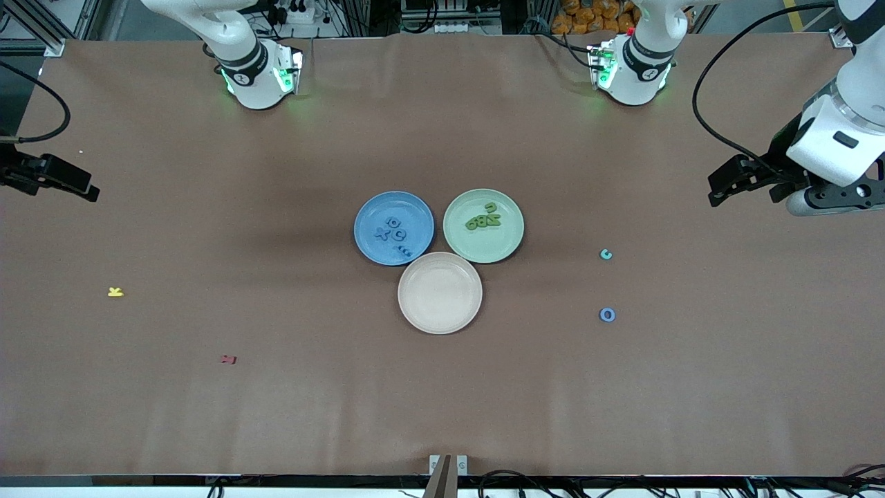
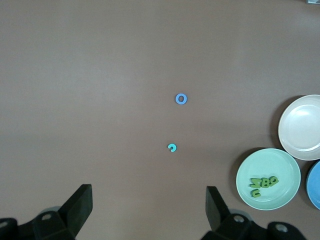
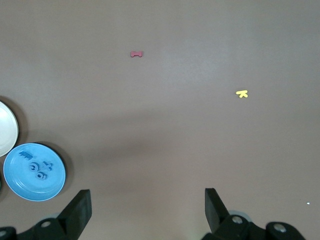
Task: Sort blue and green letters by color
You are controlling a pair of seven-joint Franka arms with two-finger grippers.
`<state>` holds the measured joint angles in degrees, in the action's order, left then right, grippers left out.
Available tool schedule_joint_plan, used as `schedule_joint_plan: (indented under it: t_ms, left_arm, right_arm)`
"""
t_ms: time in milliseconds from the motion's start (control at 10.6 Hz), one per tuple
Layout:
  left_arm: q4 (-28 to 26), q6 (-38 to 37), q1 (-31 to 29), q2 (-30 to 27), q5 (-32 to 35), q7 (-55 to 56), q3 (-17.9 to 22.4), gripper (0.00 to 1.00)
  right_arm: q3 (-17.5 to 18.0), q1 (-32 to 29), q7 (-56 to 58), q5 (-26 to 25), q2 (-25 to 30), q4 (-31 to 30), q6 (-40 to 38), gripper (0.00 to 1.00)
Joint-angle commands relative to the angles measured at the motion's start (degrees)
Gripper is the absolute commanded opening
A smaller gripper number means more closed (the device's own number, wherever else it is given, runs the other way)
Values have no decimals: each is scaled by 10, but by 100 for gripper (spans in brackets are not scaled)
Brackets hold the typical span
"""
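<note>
Nearest your front camera lies the dark red letter point(image 1: 228, 359), with the yellow letter point(image 1: 115, 292) farther off; both sit toward the right arm's end. You see blue letters point(image 1: 393, 235) in the blue plate point(image 1: 370, 214), green letters point(image 1: 483, 220) in the green plate point(image 1: 508, 238), the white plate point(image 1: 440, 292) bare. A blue ring point(image 1: 607, 315) and teal letter point(image 1: 606, 254) lie loose toward the left arm's end.

Your left wrist view shows the left gripper point(image 2: 149, 207) spread wide over bare table.

Your right wrist view shows the right gripper point(image 3: 148, 210) likewise spread, holding nothing.
</note>
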<state>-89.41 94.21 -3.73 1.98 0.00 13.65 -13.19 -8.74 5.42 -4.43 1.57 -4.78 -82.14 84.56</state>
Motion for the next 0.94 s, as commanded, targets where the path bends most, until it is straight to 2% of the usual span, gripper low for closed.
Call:
schedule_joint_plan:
  t_ms: [0, 188, 565, 847]
  left_arm:
    - [-9, -8, 1, -13, -15, -15, 17, 100]
    - [18, -21, 1, -13, -17, -15, 21, 100]
    - [20, -41, 7, -22, -15, -18, 31, 100]
    - [19, -41, 6, -21, -13, -69, 32, 100]
  right_arm:
    - [-2, 4, -3, 2, 7, -7, 3, 100]
    - [-2, 5, -3, 0, 7, -7, 3, 100]
    - [-1, 5, -2, -2, 7, -7, 3, 100]
    - [0, 5, -2, -8, 7, -7, 3, 100]
